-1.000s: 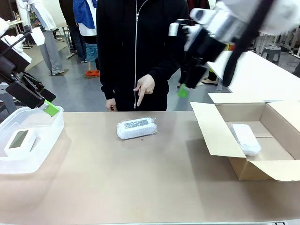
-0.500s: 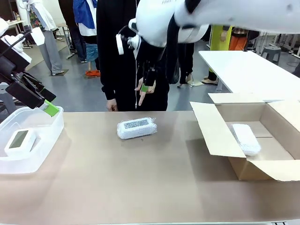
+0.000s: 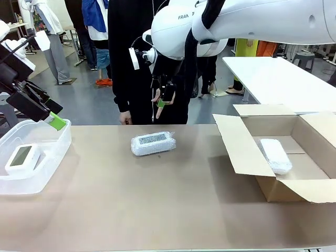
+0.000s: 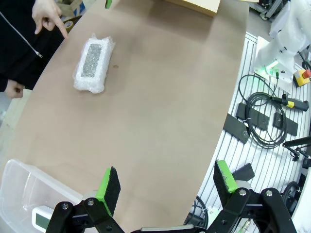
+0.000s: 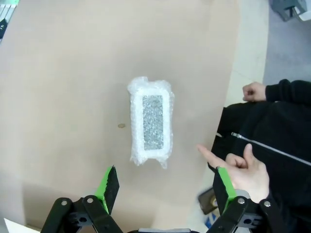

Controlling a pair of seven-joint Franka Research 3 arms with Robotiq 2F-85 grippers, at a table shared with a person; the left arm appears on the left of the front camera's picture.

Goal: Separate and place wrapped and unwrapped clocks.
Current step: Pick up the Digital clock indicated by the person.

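While the front view has one wrapped clock (image 3: 153, 143) lying mid-surface, a second wrapped clock (image 3: 275, 155) sits in the box (image 3: 241, 152) and the bare clock (image 3: 22, 157) in the tub (image 3: 60, 152). Left wrist: left jaws spread, empty. Right wrist: right jaws spread, empty, above the mid-surface clock. Probably light, stiff under soft slick film; pinch across its narrow middle.

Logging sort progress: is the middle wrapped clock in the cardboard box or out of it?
Out. The middle wrapped clock lies flat on the table, apart from the open cardboard box, below the open right gripper.
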